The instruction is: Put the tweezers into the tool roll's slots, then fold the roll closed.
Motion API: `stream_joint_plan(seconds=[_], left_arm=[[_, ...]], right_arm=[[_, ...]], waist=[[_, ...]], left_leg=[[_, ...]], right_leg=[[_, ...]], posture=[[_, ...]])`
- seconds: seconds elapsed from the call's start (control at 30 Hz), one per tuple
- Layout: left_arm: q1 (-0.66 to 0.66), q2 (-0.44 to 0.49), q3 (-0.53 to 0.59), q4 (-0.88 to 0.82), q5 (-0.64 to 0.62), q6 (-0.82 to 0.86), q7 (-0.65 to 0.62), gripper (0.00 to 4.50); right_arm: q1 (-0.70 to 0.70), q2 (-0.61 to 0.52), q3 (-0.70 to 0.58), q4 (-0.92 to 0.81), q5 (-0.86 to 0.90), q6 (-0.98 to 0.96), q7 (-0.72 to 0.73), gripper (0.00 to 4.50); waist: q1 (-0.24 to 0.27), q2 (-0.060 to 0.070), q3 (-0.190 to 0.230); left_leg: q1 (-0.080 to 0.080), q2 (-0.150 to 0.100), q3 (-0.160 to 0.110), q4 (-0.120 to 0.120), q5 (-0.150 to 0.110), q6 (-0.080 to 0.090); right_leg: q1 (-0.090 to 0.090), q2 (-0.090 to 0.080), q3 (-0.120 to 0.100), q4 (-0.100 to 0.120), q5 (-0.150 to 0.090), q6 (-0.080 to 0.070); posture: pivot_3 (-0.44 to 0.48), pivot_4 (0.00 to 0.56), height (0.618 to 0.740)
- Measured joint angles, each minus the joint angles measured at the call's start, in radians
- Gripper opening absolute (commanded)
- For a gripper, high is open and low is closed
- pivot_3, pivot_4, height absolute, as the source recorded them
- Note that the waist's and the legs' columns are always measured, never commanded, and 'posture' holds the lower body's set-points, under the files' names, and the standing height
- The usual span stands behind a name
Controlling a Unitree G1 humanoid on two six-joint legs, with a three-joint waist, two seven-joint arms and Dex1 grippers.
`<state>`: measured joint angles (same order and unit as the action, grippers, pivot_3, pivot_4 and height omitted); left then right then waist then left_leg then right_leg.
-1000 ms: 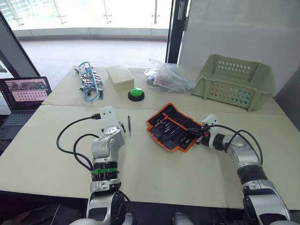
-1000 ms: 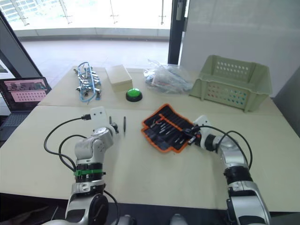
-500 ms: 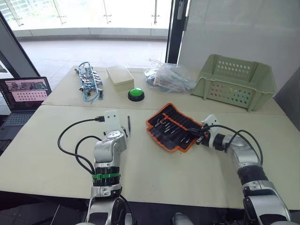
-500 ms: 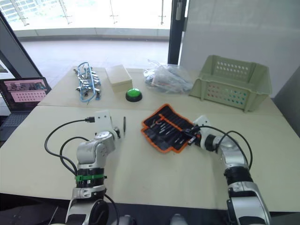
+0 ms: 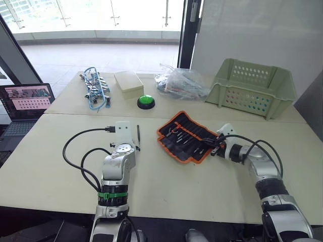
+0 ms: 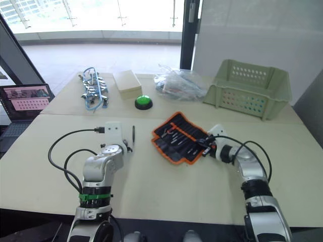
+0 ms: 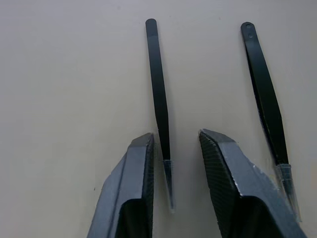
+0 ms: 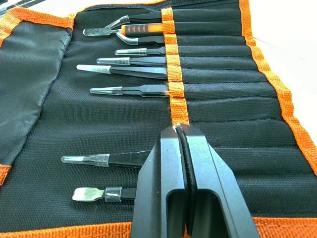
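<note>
1. While the right arm hasn't budged over the last second, the left arm has drawn back a little and to the right across the pale table (image 5: 166, 186), and its left gripper (image 7: 174, 148) has gone from just off the loose tweezers to right over one.

2. In the left wrist view there are two slim black pointed metal tweezers on the bare table: the nearer tweezer (image 7: 157, 89) now sits between the jaws, which are a bit apart and straddle its capped tip without touching it. The second tweezer (image 7: 263, 94) lies just beside, outside the jaws.

3. My read: that's the pre-grasp lined up, so the next thing is to close on the nearer one and lift. It's flat on the table and thin, so it could easily skate or get pinched crooked.

4. The black fabric tool roll with bright orange edging (image 5: 182, 136) lies open to the right of the loose pair, well apart from them. The right gripper (image 8: 182, 136) rests on its inner face with jaws closed together, apparently pinning the fabric flat.

5. Several narrow stitched slots (image 8: 218, 77) already hold tools, with a few in the middle still empty. So no folding yet.
</note>
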<state>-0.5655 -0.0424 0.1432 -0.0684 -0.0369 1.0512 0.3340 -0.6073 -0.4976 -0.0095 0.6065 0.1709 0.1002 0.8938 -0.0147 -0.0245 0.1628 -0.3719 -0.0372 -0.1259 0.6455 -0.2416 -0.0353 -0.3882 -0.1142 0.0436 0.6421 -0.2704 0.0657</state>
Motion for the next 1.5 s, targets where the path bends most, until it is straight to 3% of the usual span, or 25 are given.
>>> stream_joint_plan(seconds=[0.07,0.4,0.6,0.73,1.03,1.17,1.33,1.5], left_arm=[[0.004,0.001,-0.003,-0.002,0.009,-0.001,0.000,0.02],[0.020,-0.006,0.016,-0.006,0.008,-0.039,-0.005,0.02],[0.036,0.046,0.016,-0.005,0.011,-0.087,-0.033,0.02],[0.042,0.177,-0.026,-0.036,0.007,-0.200,-0.175,0.02],[0.077,0.332,-0.073,-0.157,-0.115,-0.292,-0.510,0.02],[0.124,0.510,-0.058,-0.210,-0.198,-0.289,-0.712,0.02],[0.246,0.677,-0.015,-0.297,-0.334,-0.270,-0.946,0.02],[0.398,0.747,0.017,-0.367,-0.413,-0.243,-1.044,0.02]], right_arm=[[0.000,0.000,0.000,0.000,0.000,0.000,0.001,0.00],[-0.001,0.000,0.002,0.001,-0.001,0.001,0.000,0.00],[-0.003,0.001,0.002,0.001,0.000,0.000,0.000,0.00],[-0.003,0.000,-0.003,0.002,0.005,-0.003,0.001,0.00],[-0.021,-0.008,-0.042,0.004,0.022,-0.018,0.019,0.00],[-0.037,-0.022,-0.041,0.015,0.009,-0.031,0.020,0.00],[-0.037,-0.021,-0.034,0.052,-0.001,-0.045,0.021,0.00],[-0.038,-0.013,-0.030,0.068,-0.001,-0.064,0.022,0.00]], waist=[[-0.001,0.001,0.000],[-0.002,0.001,-0.001],[-0.004,0.001,0.000],[-0.003,0.000,0.000],[-0.006,0.001,0.000],[-0.027,0.001,0.000],[-0.034,0.002,0.001],[-0.032,0.002,0.001]], left_leg=[[0.000,0.000,0.000,0.000,0.000,0.000],[0.001,0.000,0.000,0.000,0.000,0.000],[0.000,0.000,0.000,0.000,0.000,0.000],[-0.001,0.000,0.000,0.000,0.001,-0.001],[-0.004,0.000,0.000,0.000,0.000,0.000],[-0.009,0.001,0.000,0.000,0.000,0.000],[-0.013,0.001,0.000,0.000,0.000,0.000],[-0.012,0.001,0.000,0.000,0.000,0.000]], right_leg=[[0.000,0.000,0.000,0.000,0.000,0.000],[0.000,0.000,0.000,0.000,0.000,0.000],[-0.001,0.000,0.000,0.001,0.000,0.000],[-0.001,0.000,0.000,0.001,0.000,0.000],[-0.005,0.000,0.000,0.001,0.000,0.000],[-0.013,0.001,0.001,0.005,0.000,0.000],[-0.016,0.001,0.001,0.005,0.000,-0.001],[-0.016,0.001,0.002,0.005,0.000,-0.001]], posture=[[0.000,0.150,0.740],[0.000,0.150,0.740],[0.000,0.150,0.740],[0.000,0.150,0.740],[0.000,0.150,0.740],[0.000,0.150,0.740],[0.000,0.150,0.740],[0.000,0.150,0.740]])
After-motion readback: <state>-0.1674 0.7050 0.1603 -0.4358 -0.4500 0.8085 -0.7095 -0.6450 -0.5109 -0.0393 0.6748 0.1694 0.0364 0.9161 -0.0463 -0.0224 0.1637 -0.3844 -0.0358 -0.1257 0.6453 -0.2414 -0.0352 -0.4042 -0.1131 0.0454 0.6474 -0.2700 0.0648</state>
